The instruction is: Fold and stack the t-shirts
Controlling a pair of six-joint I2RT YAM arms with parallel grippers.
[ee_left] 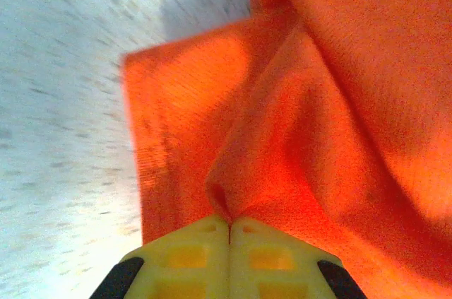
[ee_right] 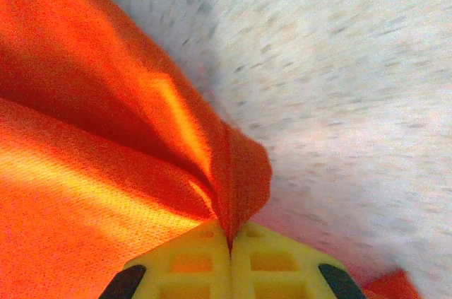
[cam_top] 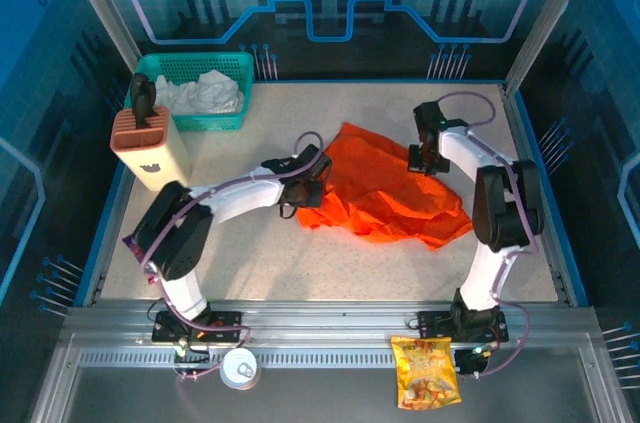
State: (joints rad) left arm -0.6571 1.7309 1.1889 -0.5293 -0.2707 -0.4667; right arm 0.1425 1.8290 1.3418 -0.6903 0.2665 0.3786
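At the far left of the speckled pale worktop (cam_top: 250, 253) stands a beige knife block (cam_top: 150, 148) with a black handle in it. Just behind it is a teal mesh basket (cam_top: 205, 121) holding crumpled white cloth (cam_top: 205, 93). On the metal frame (cam_top: 330, 315) at the near edge, a round silver tin (cam_top: 240, 369) sits in front of the left arm's base. The left gripper (ee_left: 229, 232) is closed, its yellow fingers pressed together on a pinched fold at the left edge of the plain bright orange short-sleeved t-shirt (cam_top: 385, 193). The t-shirt lies rumpled at the middle of the worktop, between the two arms and well apart from the basket. The right gripper (ee_right: 229, 242) is likewise closed, nipping a fold at the t-shirt's far right edge. An orange-yellow snack bag (cam_top: 425, 371) lies on the frame in front of the right arm's base.
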